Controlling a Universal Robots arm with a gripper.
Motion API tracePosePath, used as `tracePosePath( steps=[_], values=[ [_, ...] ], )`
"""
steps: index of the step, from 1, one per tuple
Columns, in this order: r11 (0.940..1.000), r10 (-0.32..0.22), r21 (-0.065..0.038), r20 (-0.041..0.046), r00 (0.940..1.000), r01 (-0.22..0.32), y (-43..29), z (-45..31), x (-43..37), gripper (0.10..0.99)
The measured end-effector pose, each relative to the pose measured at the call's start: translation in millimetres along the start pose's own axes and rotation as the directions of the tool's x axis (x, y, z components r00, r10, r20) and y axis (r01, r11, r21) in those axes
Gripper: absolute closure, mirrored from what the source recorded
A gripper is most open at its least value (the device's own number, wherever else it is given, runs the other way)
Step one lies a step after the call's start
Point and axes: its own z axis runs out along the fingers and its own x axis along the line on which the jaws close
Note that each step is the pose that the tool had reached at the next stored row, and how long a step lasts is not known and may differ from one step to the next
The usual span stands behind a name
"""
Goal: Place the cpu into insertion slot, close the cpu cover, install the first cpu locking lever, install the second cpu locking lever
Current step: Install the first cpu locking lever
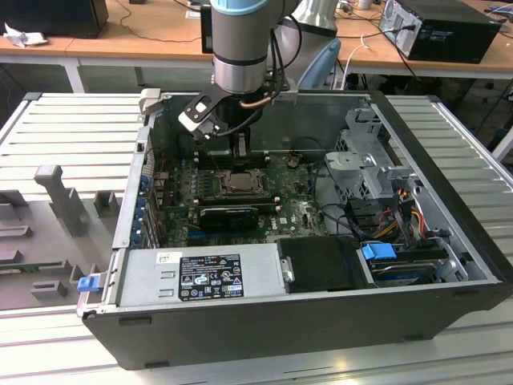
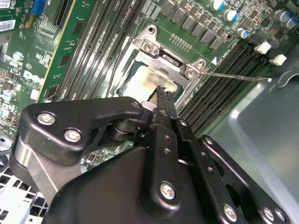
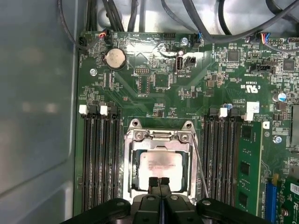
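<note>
The jaws, clenched on nothing, hover over the edge of the pale tan-silver square cpu — seated in the silver-rimmed dark insertion slot, the thin silver-grey cpu cover down around it — with the thin wire locking lever free alongside.

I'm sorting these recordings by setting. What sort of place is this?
Probably a robotics lab or electronics workshop: a robot arm reaches into an open computer case on a slatted metal bench, with wooden desks and another computer tower behind.
</note>
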Motion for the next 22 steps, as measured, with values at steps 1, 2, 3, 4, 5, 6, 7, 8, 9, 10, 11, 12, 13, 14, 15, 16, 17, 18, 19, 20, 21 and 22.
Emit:
tracePosePath(
  steps=[1, 2, 3, 4, 5, 6, 7, 8, 9, 10, 11, 12, 13, 14, 15, 16, 17, 18, 19, 20, 21, 22],
  values=[
    [1.0000, 0.000, 0.000, 0.0001, 1.0000, 0.000, 0.0, -1.8, 0.0, 0.980],
    [1.0000, 0.000, 0.000, 0.0000, 1.0000, 0.000, 0.1, -4.0, 0.1, 0.980],
    [1.0000, 0.000, 0.000, 0.0000, 1.0000, 0.000, 0.1, -7.5, 0.2, 0.980],
    [1.0000, 0.000, 0.000, 0.0000, 1.0000, 0.000, 0.2, -10.3, 0.2, 0.980],
    [1.0000, 0.000, 0.000, 0.0003, 1.0000, 0.000, 0.3, -13.4, 0.3, 0.980],
    [1.0000, 0.000, 0.000, 0.0011, 1.0000, 0.000, 0.5, -20.6, 0.6, 0.980],
    [1.0000, 0.000, 0.000, 0.0011, 1.0000, 0.000, 0.6, -27.8, 0.7, 0.980],
    [1.0000, 0.000, 0.000, 0.0012, 1.0000, 0.000, 0.7, -36.1, 0.9, 0.980],
    [1.0000, 0.000, 0.000, 0.0011, 1.0000, 0.000, 0.8, -40.1, 1.0, 0.980],
    [1.0000, -0.001, 0.000, 0.0012, 1.0000, 0.001, 0.8, -40.8, 1.0, 0.980],
    [0.9999, -0.011, 0.000, 0.0008, 0.9999, 0.011, 0.8, -40.8, 1.0, 0.980],
    [0.9997, -0.025, 0.001, 0.0005, 0.9997, 0.025, 0.8, -40.8, 1.0, 0.980],
    [0.9992, -0.041, 0.001, 0.0003, 0.9992, 0.041, 0.9, -40.8, 1.0, 0.980],
    [0.9979, -0.065, 0.002, -0.0001, 0.9979, 0.065, 0.9, -40.9, 1.0, 0.980],
    [0.9969, -0.078, 0.002, -0.0003, 0.9969, 0.078, 0.8, -40.8, 1.0, 0.980],
    [0.9960, -0.090, 0.002, -0.0006, 0.9960, 0.090, 0.8, -40.8, 1.0, 0.980],
    [0.9950, -0.100, 0.002, -0.0008, 0.9950, 0.100, 0.9, -40.8, 1.0, 0.980],
    [0.9942, -0.107, 0.002, -0.0010, 0.9942, 0.107, 0.9, -40.8, 1.0, 0.980],
    [0.9931, -0.117, 0.003, -0.0012, 0.9931, 0.117, 0.9, -40.8, 1.0, 0.980],
    [0.9927, -0.121, 0.003, -0.0013, 0.9927, 0.121, 0.9, -40.8, 1.0, 0.980],
    [0.9923, -0.124, 0.002, -0.0013, 0.9923, 0.124, 0.9, -40.8, 1.0, 0.980],
    [0.9921, -0.126, 0.002, -0.0013, 0.9921, 0.126, 0.9, -40.8, 1.0, 0.980]
  ],
)
